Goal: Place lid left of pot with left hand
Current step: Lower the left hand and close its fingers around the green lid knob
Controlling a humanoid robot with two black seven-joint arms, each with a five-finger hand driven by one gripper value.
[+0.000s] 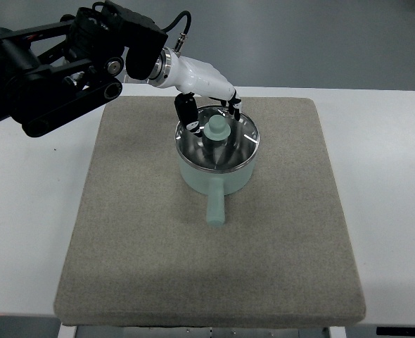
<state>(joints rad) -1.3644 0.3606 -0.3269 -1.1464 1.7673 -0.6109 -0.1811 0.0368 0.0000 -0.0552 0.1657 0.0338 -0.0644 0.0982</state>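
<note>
The lid (217, 139), metallic and reflective with a pale green knob (218, 128) at its centre, is seen seated on the pot (214, 176), rim to rim, not yet lifted. The pot is pale mint green, and its stubby handle (214, 207) is pointed toward the near edge. Pot and lid are found a bit far of the middle of a grey-beige felt mat (193, 267), which is laid on a white table (390, 176).

The left hand (211, 105) is positioned over the far side of the lid, reaching in from the far left. Its white palm shell is seen just above the lid's far rim, and dark fingers (187, 113) are pointed down at the lid: one group at the knob's left, another thin finger at the knob's far right. The fingers are curled loosely around the knob area, but whether the knob is actually pinched cannot be told; contact is hidden by glare on the lid and by the fingers themselves. The black forearm (53, 84) and wrist of the left arm are stretched across the far-left corner, partly over the table and the mat's far-left edge.

The mat to the left of the pot is seen as bare felt.
</note>
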